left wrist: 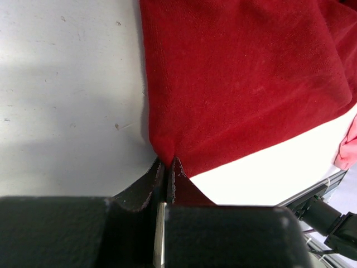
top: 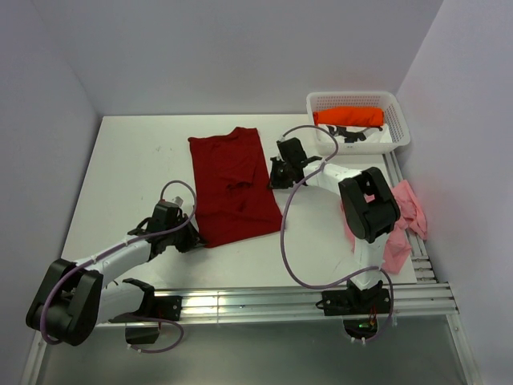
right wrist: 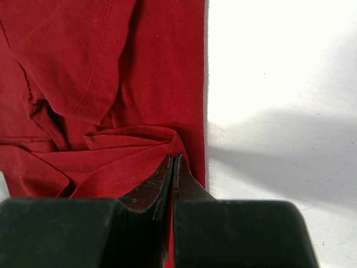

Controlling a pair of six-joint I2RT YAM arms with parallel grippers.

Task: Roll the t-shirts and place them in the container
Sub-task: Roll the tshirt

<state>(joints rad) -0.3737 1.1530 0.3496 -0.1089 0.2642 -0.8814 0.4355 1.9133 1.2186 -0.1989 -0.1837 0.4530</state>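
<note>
While my left tool point(left wrist: 168, 162), right tool point(right wrist: 173, 158) pinch creased dark red shirt point(top: 228, 180), three shirts total: pink shirt point(top: 409, 210), orange-red shirt point(top: 349, 116).

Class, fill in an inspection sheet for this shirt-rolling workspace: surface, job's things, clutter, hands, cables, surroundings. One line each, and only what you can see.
Surface: white table, a few faint scuffs.
Job's things: dark red t-shirt lying flat, not rolled; pink t-shirt bunched at the table's right edge, partly behind the right arm; orange-red t-shirt in the basket.
Clutter: dark item in the basket, unidentifiable.
Hands: left hand shut on the dark red t-shirt's near left corner; right hand shut on a fold at its right side.
Cables: cable loop from the right arm over the table; a smaller one on the left arm.
Surroundings: plain pale walls; metal rails along the near edge.
</note>
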